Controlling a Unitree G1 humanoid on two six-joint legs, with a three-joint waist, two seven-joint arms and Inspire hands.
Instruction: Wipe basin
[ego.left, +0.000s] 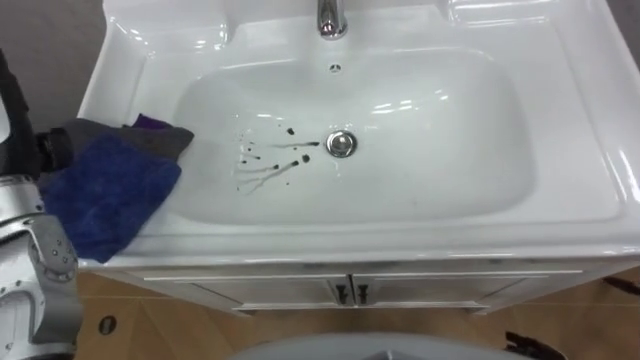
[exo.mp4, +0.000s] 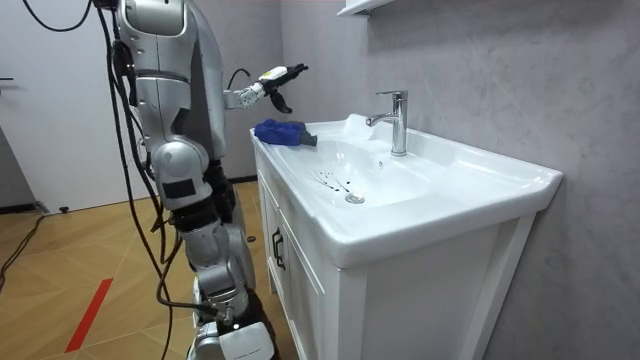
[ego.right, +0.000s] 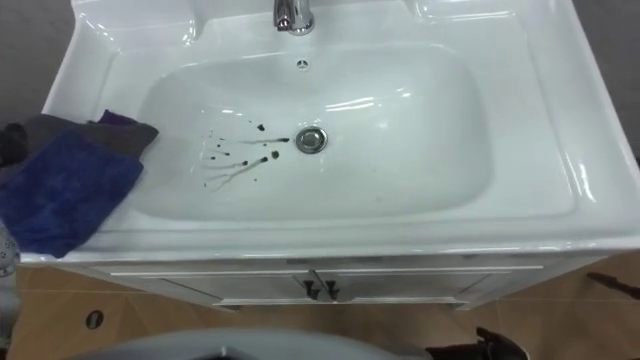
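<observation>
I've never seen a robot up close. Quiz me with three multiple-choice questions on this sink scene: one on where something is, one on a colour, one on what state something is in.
1. Where does the blue cloth lie?
A. On the left rim of the basin
B. Draped over the faucet
C. On the floor

2. What colour are the marks in the bowl?
A. Red
B. Dark, near black
C. Yellow

3. How is the robot's left hand?
A. Shut on a cabinet handle
B. Pressing the cloth into the bowl
C. Open, raised above the cloth

Answers:
1. A: the cloth lies on the rim at the robot's left, beside the bowl.
2. B: dark streaks and spots lie just left of the drain.
3. C: the room view shows its fingers spread, clear of the cloth.
</observation>
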